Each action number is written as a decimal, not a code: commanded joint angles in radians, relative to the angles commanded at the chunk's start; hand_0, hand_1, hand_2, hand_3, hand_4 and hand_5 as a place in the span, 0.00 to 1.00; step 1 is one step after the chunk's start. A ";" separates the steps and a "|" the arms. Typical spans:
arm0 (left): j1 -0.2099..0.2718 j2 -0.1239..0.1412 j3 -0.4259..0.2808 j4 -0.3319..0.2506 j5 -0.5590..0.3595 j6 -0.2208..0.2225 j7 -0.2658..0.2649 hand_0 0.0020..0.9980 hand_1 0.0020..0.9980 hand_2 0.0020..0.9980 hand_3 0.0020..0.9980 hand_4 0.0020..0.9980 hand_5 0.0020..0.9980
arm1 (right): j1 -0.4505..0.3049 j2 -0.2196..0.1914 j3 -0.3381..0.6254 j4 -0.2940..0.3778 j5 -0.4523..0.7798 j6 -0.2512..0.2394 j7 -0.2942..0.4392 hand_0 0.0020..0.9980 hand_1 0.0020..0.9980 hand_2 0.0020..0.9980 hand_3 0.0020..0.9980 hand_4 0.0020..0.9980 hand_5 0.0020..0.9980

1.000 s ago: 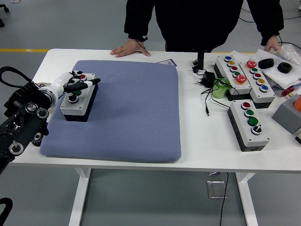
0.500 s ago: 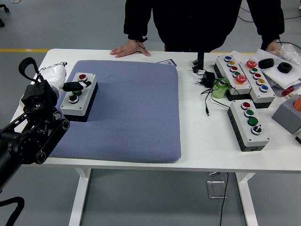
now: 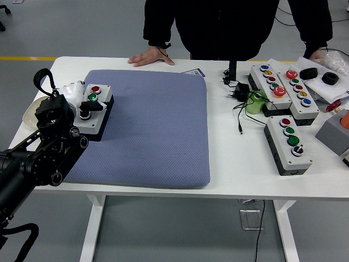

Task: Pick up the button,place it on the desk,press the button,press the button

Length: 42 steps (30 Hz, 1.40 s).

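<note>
From my remote station I look down on a white table standing on a grey floor, a yellow line crossing that floor at the far left. A blue-grey mat covers the table's left and middle. At twelve o'clock a person in dark clothing stands at the far edge, one hand flat on the tabletop, the other hand at a crinkled plastic sheet at two o'clock.

At three o'clock lie other control boxes: a pair of long boxes side by side with rows of coloured caps, and nearer me a three-button box. Between them and the mat trail a black power adapter and its cable, beside a green object I cannot identify.

The button box sits on the mat's left margin at nine o'clock, upright, its face to the ceiling. Its long axis runs from seven o'clock to one o'clock, red cap farthest, green in the middle, a black-and-white knob nearest.

My left hand lies against the box's left side, one dark fingertip extended across the top at the near knob, gripping nothing. The black arm partly hides the mat's left edge.
</note>
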 joint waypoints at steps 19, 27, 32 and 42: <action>-0.039 -0.052 0.005 0.148 0.071 -0.011 0.000 0.80 0.95 1.00 1.00 1.00 0.58 | 0.000 -0.003 0.000 0.000 -0.005 -0.001 0.001 0.77 0.74 0.74 0.59 0.20 0.15; -0.028 -0.051 0.019 0.149 0.089 0.033 0.000 0.70 0.87 0.98 1.00 1.00 0.52 | -0.001 -0.003 -0.004 0.000 -0.003 0.000 -0.001 0.77 0.74 0.74 0.59 0.20 0.15; -0.025 -0.050 0.020 0.167 0.089 0.027 0.000 0.52 0.71 0.87 1.00 1.00 0.47 | -0.001 -0.004 -0.002 0.000 -0.006 0.000 -0.001 0.77 0.74 0.74 0.59 0.20 0.15; -0.024 -0.045 0.045 0.158 0.089 0.045 0.000 0.34 0.45 0.54 0.91 0.93 0.22 | -0.001 -0.003 0.001 0.000 -0.009 0.001 -0.001 0.77 0.74 0.74 0.59 0.20 0.15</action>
